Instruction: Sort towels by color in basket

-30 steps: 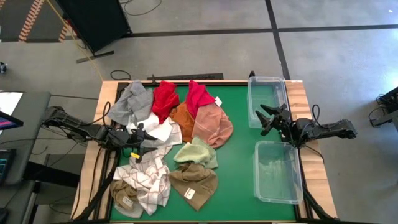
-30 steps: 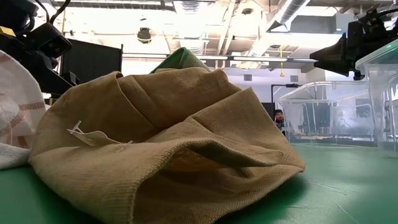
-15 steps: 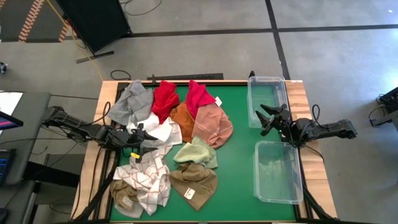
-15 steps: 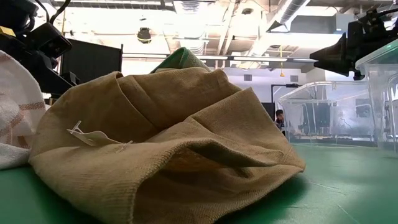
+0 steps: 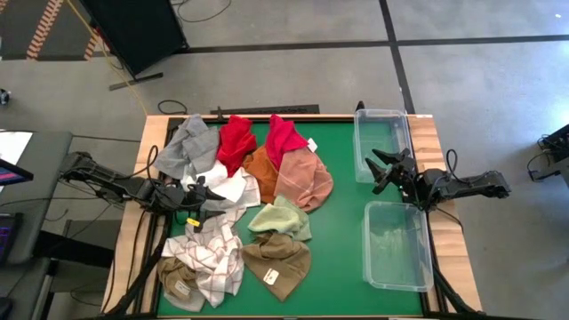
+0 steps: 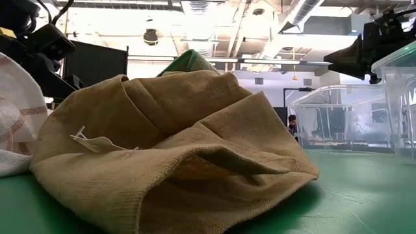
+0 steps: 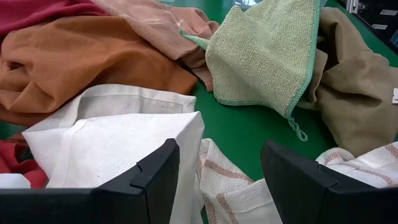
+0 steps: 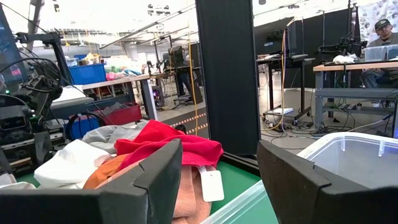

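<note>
The towels lie in a loose heap on the left half of the green table: grey [image 5: 191,144], red [image 5: 236,140], crimson [image 5: 284,136], orange [image 5: 260,169], pink [image 5: 304,180], white [image 5: 229,185], pale green [image 5: 282,218], tan-brown [image 5: 277,258] and white-checked [image 5: 210,260]. My left gripper [image 5: 209,201] stands open at the heap's left side, over the white towel [image 7: 112,137] and the checked one [image 7: 236,186]. My right gripper [image 5: 375,172] stands open in the air between two clear bins, pointing toward the heap and clear of every towel.
Two clear plastic bins stand along the table's right side, one far [image 5: 382,142] and one near [image 5: 397,244]. Bare green mat [image 5: 342,240] lies between the heap and the bins. Beyond the far edge stands a black panel [image 8: 227,74]; a person sits at a desk far off.
</note>
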